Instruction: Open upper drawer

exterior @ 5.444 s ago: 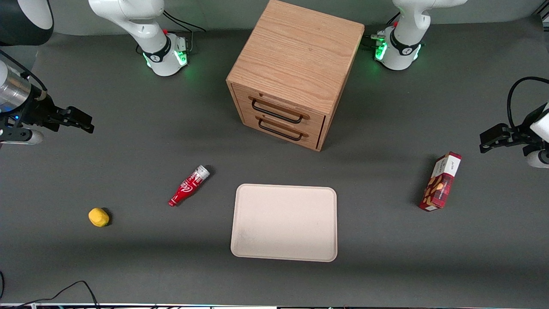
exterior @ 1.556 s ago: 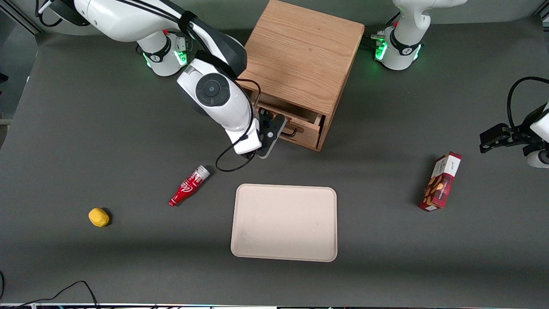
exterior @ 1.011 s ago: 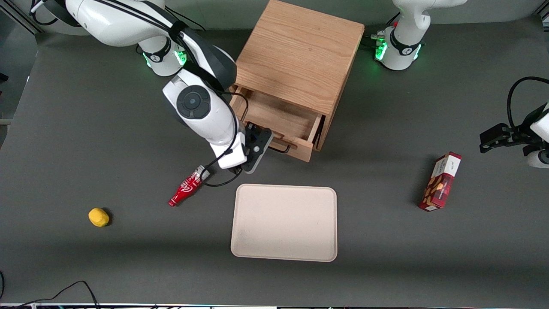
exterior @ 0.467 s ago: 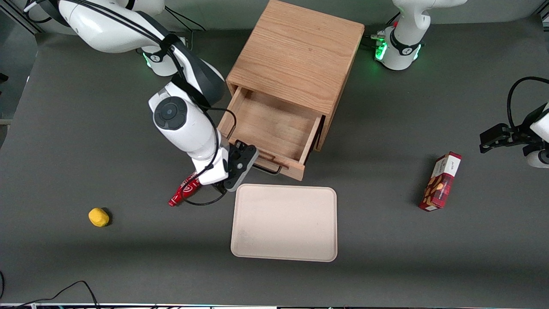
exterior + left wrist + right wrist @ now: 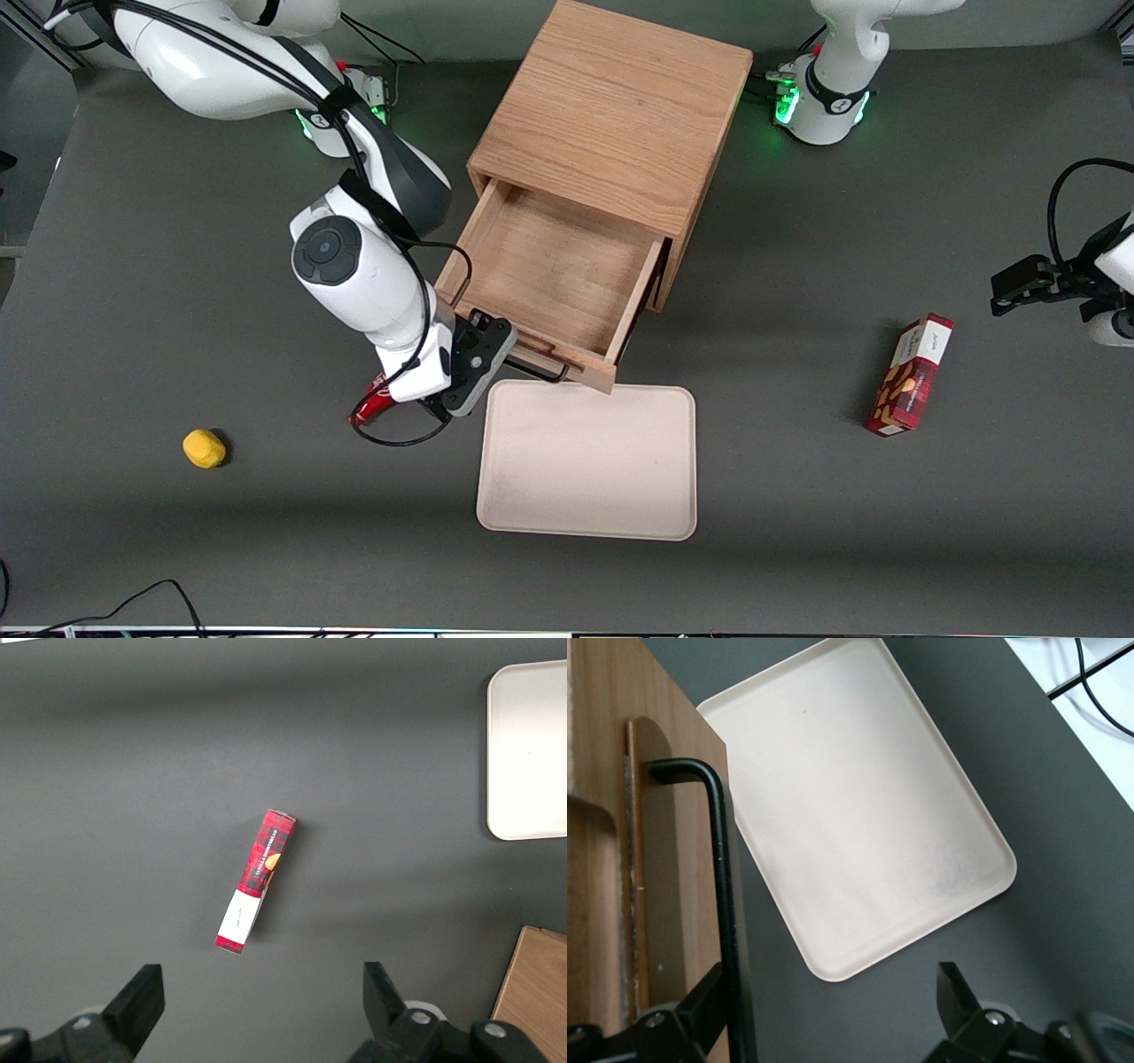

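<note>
Oak upper drawer [image 5: 549,275] pulled mostly out, empty.

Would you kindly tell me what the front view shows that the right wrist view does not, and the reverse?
Only the front view shows the bare inside of the pulled-out light oak upper drawer, the red bottle, the yellow lump and the red snack box. Only the right wrist view shows the open gripper astride the long black wire handle. Both show the cream rectangular tray near the drawer's front.
</note>
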Robot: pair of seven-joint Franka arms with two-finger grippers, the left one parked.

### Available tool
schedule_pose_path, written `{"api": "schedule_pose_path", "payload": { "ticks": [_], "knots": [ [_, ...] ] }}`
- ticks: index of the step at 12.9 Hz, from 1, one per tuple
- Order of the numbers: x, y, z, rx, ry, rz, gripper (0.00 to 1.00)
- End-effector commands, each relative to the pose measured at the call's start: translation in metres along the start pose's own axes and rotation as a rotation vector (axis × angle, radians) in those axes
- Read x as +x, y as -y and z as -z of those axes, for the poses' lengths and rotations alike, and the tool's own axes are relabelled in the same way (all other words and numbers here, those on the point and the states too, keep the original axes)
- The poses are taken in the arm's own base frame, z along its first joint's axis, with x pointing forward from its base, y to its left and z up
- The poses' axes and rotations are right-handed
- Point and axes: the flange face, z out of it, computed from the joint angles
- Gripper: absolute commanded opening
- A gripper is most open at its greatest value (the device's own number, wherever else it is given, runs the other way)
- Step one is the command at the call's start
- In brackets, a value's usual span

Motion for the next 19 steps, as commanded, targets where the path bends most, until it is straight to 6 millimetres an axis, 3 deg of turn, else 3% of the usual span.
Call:
{"api": "schedule_pose_path", "payload": {
  "ticks": [1, 2, 6, 16, 17, 19],
  "knots": [
    [0.005, -0.016, 0.008, -0.004, -0.072, -0.028, 1.0],
    [-0.001, -0.028, 0.004, -0.01, -0.075, -0.054, 1.0],
    [-0.003, -0.039, 0.002, -0.012, -0.094, -0.079, 1.0],
    [-0.007, -0.048, 0.011, 0.167, -0.176, -0.349, 1.0],
    [-0.006, -0.047, 0.013, 0.184, -0.175, -0.36, 1.0],
    [-0.006, -0.047, 0.049, 0.191, -0.163, -0.38, 1.0]
  ]
}}
